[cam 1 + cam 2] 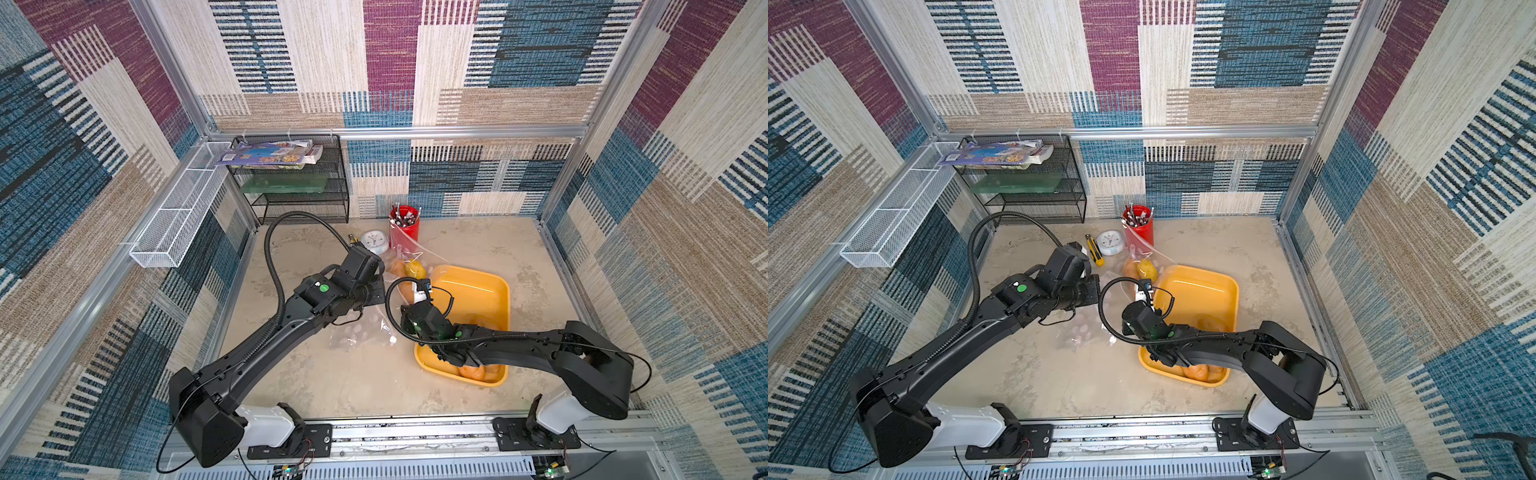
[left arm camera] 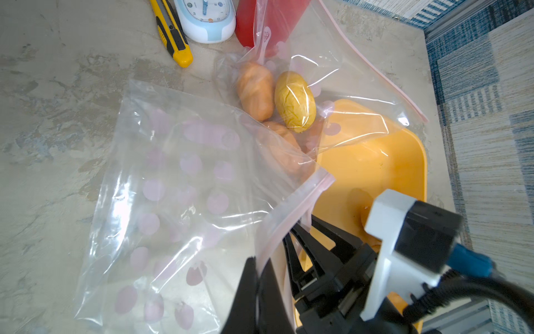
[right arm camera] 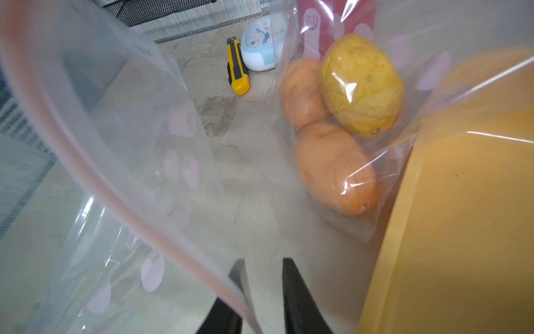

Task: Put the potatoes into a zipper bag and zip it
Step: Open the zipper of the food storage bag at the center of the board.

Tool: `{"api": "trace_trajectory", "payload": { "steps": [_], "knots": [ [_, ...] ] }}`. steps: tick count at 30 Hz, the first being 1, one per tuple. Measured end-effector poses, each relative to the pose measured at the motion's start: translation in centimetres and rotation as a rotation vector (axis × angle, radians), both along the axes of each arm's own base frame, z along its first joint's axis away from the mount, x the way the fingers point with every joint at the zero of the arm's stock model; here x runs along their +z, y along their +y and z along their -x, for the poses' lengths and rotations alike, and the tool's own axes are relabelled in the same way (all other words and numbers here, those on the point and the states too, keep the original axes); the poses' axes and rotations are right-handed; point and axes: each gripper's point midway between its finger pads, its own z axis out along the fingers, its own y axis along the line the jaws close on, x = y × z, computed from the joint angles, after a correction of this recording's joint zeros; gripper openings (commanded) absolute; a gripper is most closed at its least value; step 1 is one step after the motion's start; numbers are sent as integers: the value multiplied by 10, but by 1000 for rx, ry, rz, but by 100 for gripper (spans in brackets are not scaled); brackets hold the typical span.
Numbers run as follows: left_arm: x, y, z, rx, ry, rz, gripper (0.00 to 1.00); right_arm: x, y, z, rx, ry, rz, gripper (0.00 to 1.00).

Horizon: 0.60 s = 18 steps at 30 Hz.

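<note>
A clear zipper bag [image 2: 173, 188] with pink prints lies on the table beside the yellow tray [image 1: 494, 291]. My left gripper [image 2: 257, 267] is shut on the bag's pink zip strip at one corner. Inside a second bag, by the red cup, lie three potatoes: a yellow one [image 2: 294, 101] [image 3: 361, 84] and two orange ones [image 2: 255, 91] [image 3: 332, 170]. More orange potatoes [image 1: 478, 372] [image 1: 1196, 371] sit in the tray's near end, partly under the right arm. My right gripper [image 3: 261, 267] is at the first bag's mouth, jaws slightly apart and holding nothing. The zip strip crosses in front of one finger.
At the back stand a red pen cup [image 1: 404, 226], a white clock [image 1: 375, 242] and a yellow utility knife [image 1: 1094, 250]. A black mesh shelf [image 1: 291, 183] fills the back left corner, and a white wire basket [image 1: 178, 208] hangs on the left wall.
</note>
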Motion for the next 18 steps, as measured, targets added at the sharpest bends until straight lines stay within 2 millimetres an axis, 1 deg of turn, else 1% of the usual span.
{"api": "trace_trajectory", "payload": {
  "steps": [3, 8, 13, 17, 18],
  "knots": [
    [1, 6, 5, 6, 0, -20, 0, 0, -1, 4, -17, -5, 28, 27],
    [5, 6, 8, 3, -9, -22, 0, 1, -5, 8, -50, -15, 68, 29],
    [9, 6, 8, 3, -19, -35, 0, 4, -9, 6, -76, -22, 90, 31],
    [2, 8, 9, 6, 7, -64, 0, 10, -8, 5, -66, -31, 91, 40],
    [1, 8, 9, 6, 16, -73, 0, 11, -7, 6, -56, -32, 91, 42]
  ]
}}
